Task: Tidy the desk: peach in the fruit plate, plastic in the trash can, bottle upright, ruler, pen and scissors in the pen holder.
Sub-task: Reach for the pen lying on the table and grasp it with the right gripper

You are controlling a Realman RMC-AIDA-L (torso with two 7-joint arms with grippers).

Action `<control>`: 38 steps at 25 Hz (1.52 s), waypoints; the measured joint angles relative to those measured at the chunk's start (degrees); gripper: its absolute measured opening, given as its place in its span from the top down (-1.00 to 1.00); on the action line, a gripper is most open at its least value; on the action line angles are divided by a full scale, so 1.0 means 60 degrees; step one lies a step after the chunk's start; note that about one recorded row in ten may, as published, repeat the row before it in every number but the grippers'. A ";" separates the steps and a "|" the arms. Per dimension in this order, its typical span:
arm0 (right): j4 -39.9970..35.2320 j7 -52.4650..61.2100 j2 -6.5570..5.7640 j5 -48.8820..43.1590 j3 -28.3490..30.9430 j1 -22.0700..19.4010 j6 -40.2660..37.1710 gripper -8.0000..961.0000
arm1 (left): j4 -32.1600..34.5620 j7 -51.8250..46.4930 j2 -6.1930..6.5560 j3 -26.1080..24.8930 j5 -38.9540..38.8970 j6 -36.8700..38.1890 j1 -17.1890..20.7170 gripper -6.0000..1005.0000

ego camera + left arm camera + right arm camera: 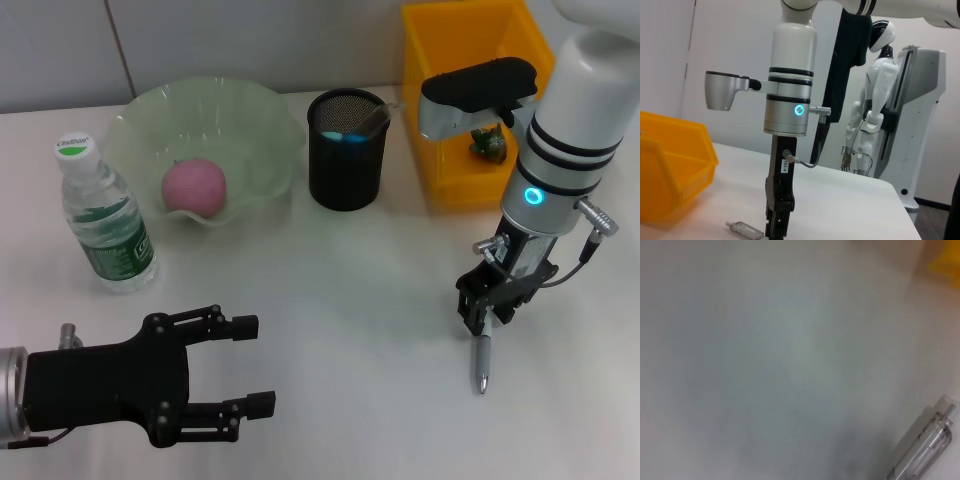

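A clear pen (482, 365) lies on the white desk at the right, also seen in the left wrist view (745, 230) and the right wrist view (925, 450). My right gripper (487, 322) stands low over the pen's far end, down at the desk (777, 225). The pink peach (195, 187) rests in the green fruit plate (265, 110). The bottle (105, 215) stands upright at the left. The black mesh pen holder (347, 148) holds a blue item and a translucent strip. A green crumpled plastic (490, 145) lies in the yellow trash can (440, 60). My left gripper (245, 365) hovers open at the front left.
The yellow trash can (670, 170) sits close behind my right arm, with the pen holder to its left. A white humanoid robot (875, 110) stands beyond the desk's far edge in the left wrist view.
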 joint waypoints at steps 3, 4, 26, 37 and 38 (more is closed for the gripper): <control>0.0000 0.0000 0.0000 0.0000 -0.0037 -0.0001 -0.0022 0.26 | 0.0000 0.0000 0.0000 0.0000 0.0000 0.0006 0.0000 -0.63; 0.0000 0.0000 0.0000 0.0000 -0.0037 -0.0001 -0.0022 0.26 | 0.0000 0.0000 0.0000 0.0000 0.0000 0.0006 0.0000 -0.63; 0.0000 -0.0009 0.0000 0.0075 -0.0051 -0.0047 -0.0144 0.62 | 0.0117 0.0000 0.0000 0.0000 0.0000 0.0112 0.0059 -0.63; -0.0004 -0.0023 0.0000 0.0104 -0.0075 -0.0113 -0.0176 0.73 | 0.0117 0.0000 0.0000 0.0000 0.0000 0.0176 0.0077 -0.63; -0.0007 -0.0025 0.0000 0.0104 -0.0081 -0.0117 -0.0190 0.74 | 0.0117 0.0000 0.0000 0.0000 0.0000 0.0177 0.0080 -0.63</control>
